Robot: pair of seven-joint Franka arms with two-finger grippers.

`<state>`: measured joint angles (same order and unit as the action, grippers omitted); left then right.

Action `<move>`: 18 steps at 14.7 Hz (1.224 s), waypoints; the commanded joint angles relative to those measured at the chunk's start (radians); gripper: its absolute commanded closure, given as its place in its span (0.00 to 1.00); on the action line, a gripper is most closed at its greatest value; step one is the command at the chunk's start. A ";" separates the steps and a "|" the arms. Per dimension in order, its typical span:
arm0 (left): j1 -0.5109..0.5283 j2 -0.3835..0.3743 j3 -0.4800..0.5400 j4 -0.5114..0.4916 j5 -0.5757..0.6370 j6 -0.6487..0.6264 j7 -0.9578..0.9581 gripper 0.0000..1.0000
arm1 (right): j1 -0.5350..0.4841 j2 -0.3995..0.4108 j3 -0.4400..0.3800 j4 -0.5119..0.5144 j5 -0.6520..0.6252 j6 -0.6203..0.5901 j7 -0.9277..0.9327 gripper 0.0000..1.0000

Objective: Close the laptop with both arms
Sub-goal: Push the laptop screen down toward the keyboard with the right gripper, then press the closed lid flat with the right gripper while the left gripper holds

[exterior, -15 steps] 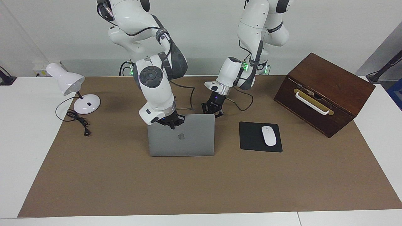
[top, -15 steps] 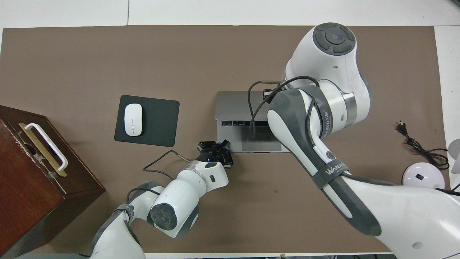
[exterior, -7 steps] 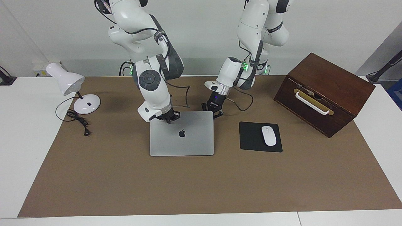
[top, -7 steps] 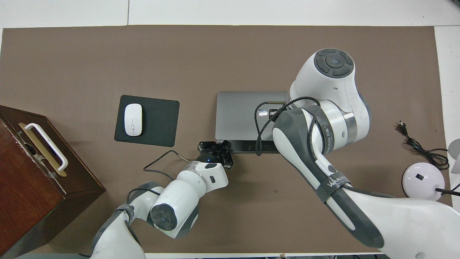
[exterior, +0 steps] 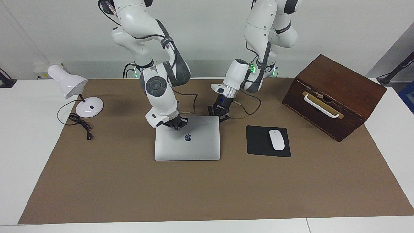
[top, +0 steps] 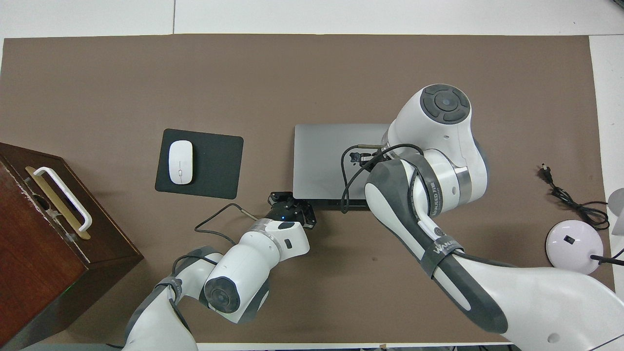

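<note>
The silver-grey laptop [exterior: 194, 149] lies in the middle of the brown mat, its lid with the dark apple logo down almost flat. In the overhead view the laptop [top: 317, 161] shows a thin dark strip along its edge nearest the robots. My right gripper [exterior: 176, 124] is pushing down on the lid near that edge, beside the logo; from above the right gripper [top: 358, 157] is partly hidden by its own arm. My left gripper [exterior: 220, 114] is open at the laptop's corner nearest the robots, toward the left arm's end; it also shows from above [top: 291, 207].
A black mouse pad [exterior: 258, 142] with a white mouse [exterior: 277, 139] lies beside the laptop toward the left arm's end. A dark wooden box [exterior: 336, 94] stands past it. A white desk lamp [exterior: 89, 107] and its cord [exterior: 81, 124] are at the right arm's end.
The right gripper has pushed the lid down from half open to almost flat and moved along it toward the logo. The left gripper has stayed at the corner.
</note>
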<state>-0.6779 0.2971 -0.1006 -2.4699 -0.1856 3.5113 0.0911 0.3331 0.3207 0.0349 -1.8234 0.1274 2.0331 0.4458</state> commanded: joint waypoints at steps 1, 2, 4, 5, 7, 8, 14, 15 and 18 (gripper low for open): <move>-0.009 0.086 0.022 -0.093 -0.015 -0.032 0.030 1.00 | -0.009 -0.017 0.007 -0.046 0.026 0.045 -0.029 1.00; -0.008 0.086 0.024 -0.095 -0.015 -0.026 0.030 1.00 | -0.009 -0.015 0.007 -0.051 0.026 0.055 -0.029 1.00; -0.009 0.086 0.024 -0.098 -0.015 -0.025 0.035 1.00 | -0.008 -0.015 0.007 -0.053 0.026 0.061 -0.030 1.00; -0.008 0.086 0.022 -0.099 -0.015 -0.023 0.039 1.00 | -0.009 -0.015 0.007 -0.053 0.026 0.061 -0.030 1.00; -0.008 0.086 0.024 -0.103 -0.015 -0.023 0.039 1.00 | -0.009 -0.011 0.007 -0.053 0.026 0.070 -0.030 1.00; -0.008 0.086 0.022 -0.103 -0.015 -0.023 0.039 1.00 | -0.008 -0.005 0.007 -0.057 0.026 0.079 -0.030 1.00; 0.003 0.086 0.022 -0.101 -0.015 -0.025 0.036 1.00 | -0.008 -0.003 0.007 -0.063 0.026 0.090 -0.029 1.00; 0.003 0.086 0.022 -0.099 -0.015 -0.026 0.036 1.00 | -0.008 -0.003 0.007 -0.063 0.026 0.091 -0.029 1.00; 0.003 0.085 0.022 -0.101 -0.015 -0.025 0.036 1.00 | -0.008 -0.003 0.007 -0.063 0.026 0.104 -0.029 1.00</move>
<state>-0.6780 0.3024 -0.1020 -2.4762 -0.1855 3.5362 0.1001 0.3335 0.3213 0.0349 -1.8627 0.1275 2.1028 0.4458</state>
